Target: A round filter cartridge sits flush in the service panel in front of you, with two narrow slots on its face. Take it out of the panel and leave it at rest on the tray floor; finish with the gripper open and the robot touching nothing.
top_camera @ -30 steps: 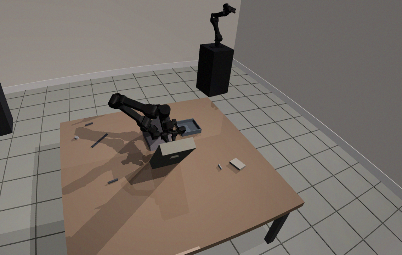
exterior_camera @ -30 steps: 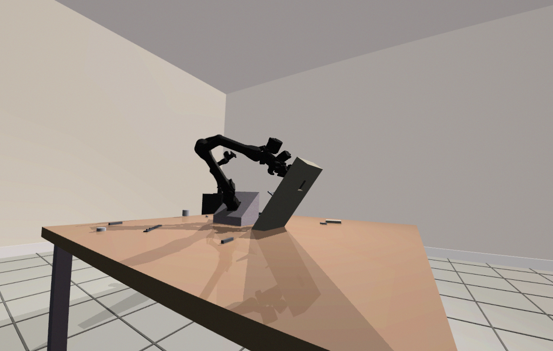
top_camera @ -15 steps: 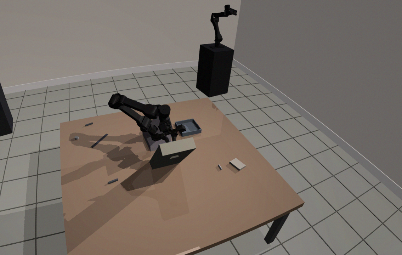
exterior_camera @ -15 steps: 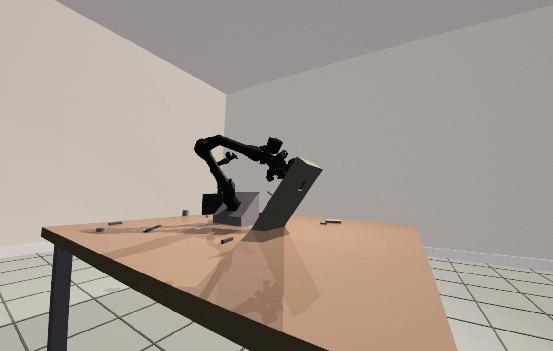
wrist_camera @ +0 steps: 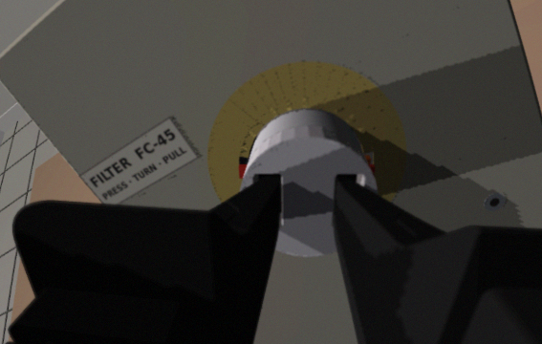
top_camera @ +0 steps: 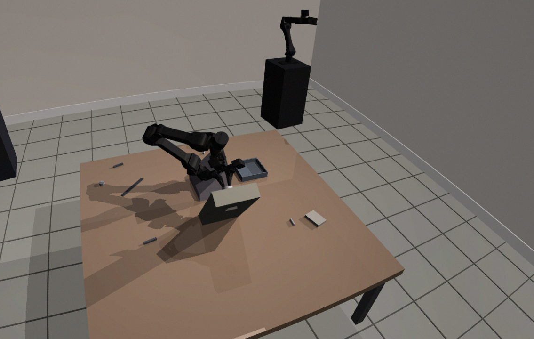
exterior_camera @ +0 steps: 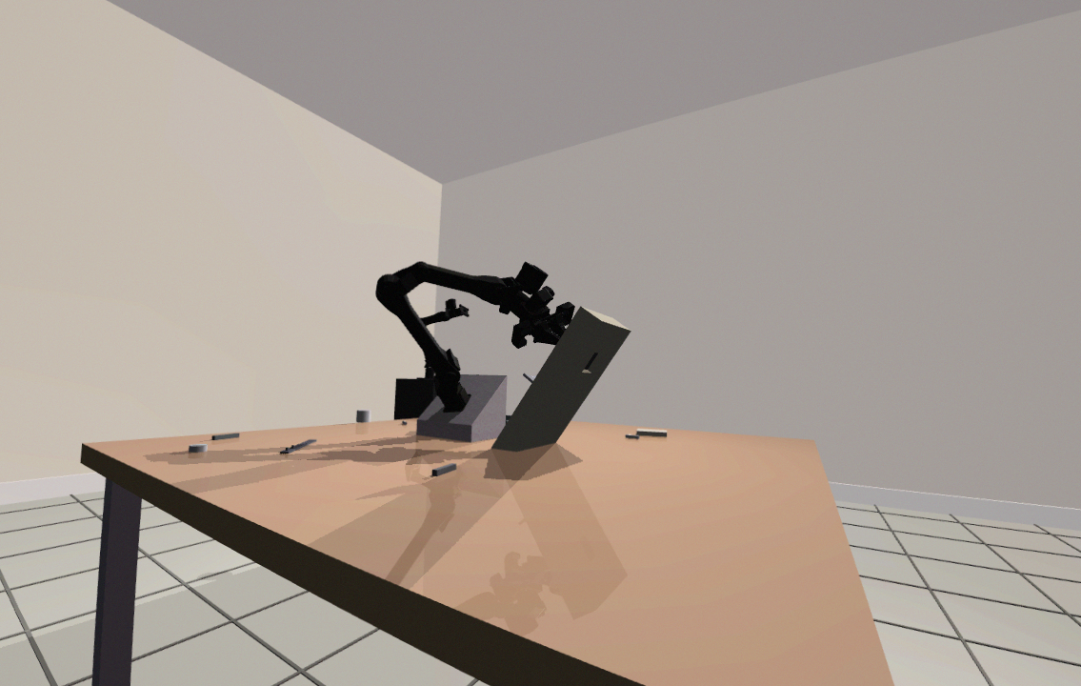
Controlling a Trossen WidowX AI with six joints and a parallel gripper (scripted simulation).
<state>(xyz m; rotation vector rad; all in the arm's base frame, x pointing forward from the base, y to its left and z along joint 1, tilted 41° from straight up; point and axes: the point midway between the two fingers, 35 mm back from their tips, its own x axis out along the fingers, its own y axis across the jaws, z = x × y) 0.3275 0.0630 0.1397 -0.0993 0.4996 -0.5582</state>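
The filter cartridge is a pale grey cylinder standing out from the service panel, with its side wall showing. Its rear end is hidden, so I cannot tell whether it is clear of the bore. My gripper is shut on the cartridge, with a fingertip in each of the two face slots. A yellow ring surrounds the bore, with red marks at both sides. The blue-grey tray lies beside the arm's base, behind the panel in the top view; no cartridge shows in it.
The panel leans on the table. A dark bar, a short dark rod and a white cap lie left of it. A pale box and a small cylinder lie to its right.
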